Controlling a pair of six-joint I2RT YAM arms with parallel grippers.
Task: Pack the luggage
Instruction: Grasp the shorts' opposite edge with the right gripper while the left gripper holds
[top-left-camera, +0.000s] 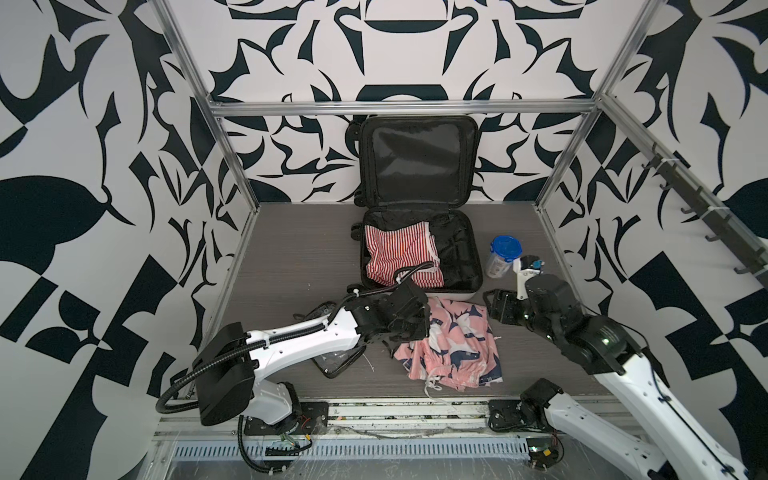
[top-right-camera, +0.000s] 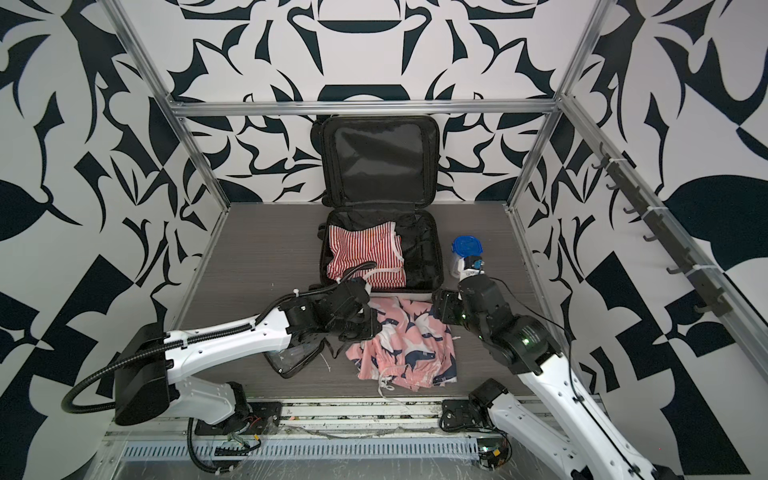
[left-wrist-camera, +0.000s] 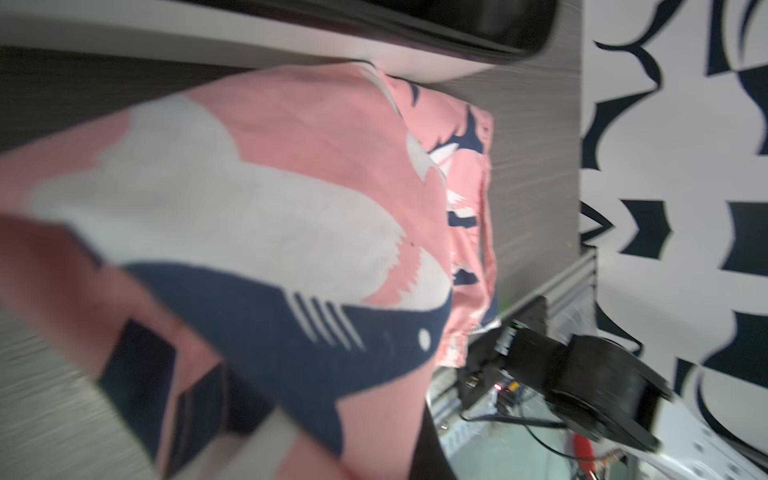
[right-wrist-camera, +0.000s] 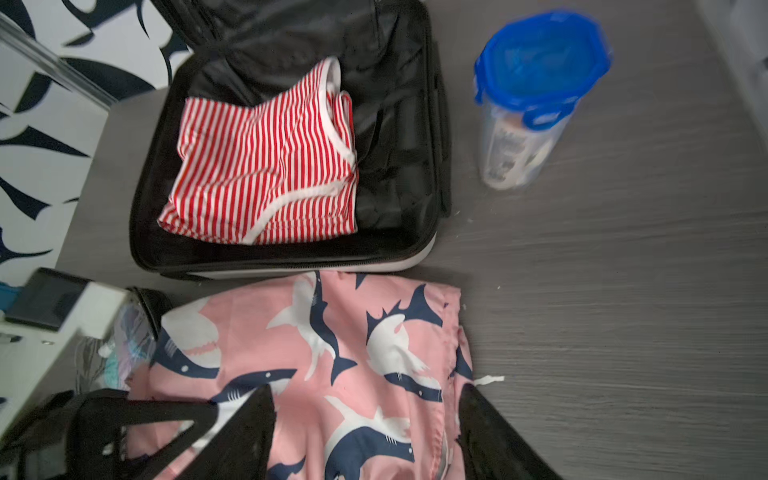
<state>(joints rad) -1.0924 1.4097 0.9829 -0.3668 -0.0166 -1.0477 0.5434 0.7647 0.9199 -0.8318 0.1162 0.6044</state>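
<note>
The luggage (top-left-camera: 417, 160) lies open at the back of the table, its lid propped against the wall. A red-and-white striped garment (top-left-camera: 399, 257) fills the left of its black-lined base (right-wrist-camera: 291, 262). Pink shark-print shorts (top-left-camera: 457, 345) lie crumpled on the table just in front of the luggage. My left gripper (top-left-camera: 409, 332) is shut on the shorts' left edge, and in the left wrist view the raised cloth (left-wrist-camera: 291, 166) hides most of the jaws. My right gripper (right-wrist-camera: 365, 415) hangs open above the right part of the shorts (right-wrist-camera: 332, 332), and nothing is between its fingers.
A clear container with a blue lid (top-left-camera: 500, 255) stands upright to the right of the luggage. A clear, black-trimmed pouch (top-left-camera: 336, 361) lies under my left arm. Metal frame posts and patterned walls close in the table on three sides.
</note>
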